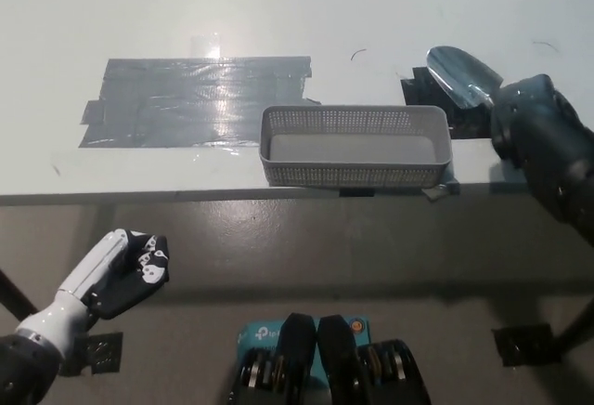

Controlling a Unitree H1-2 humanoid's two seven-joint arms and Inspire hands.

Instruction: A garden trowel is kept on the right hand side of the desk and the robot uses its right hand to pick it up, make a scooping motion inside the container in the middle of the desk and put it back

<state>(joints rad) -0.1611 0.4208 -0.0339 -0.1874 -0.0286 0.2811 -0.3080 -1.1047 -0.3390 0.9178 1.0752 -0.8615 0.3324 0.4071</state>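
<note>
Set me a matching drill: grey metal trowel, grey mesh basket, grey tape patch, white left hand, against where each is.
1. grey metal trowel
2. grey mesh basket
3. grey tape patch
4. white left hand

A. below the desk edge, lower left
B. desk middle, at front edge
C. in the black right hand
D. flat on desk, left of basket

Pairs: 1-C, 2-B, 3-D, 4-A

Trowel (461, 74) in black right robot hand (527, 119) — just right of container (353, 174) — white left robot hand (116, 275) low left
</note>
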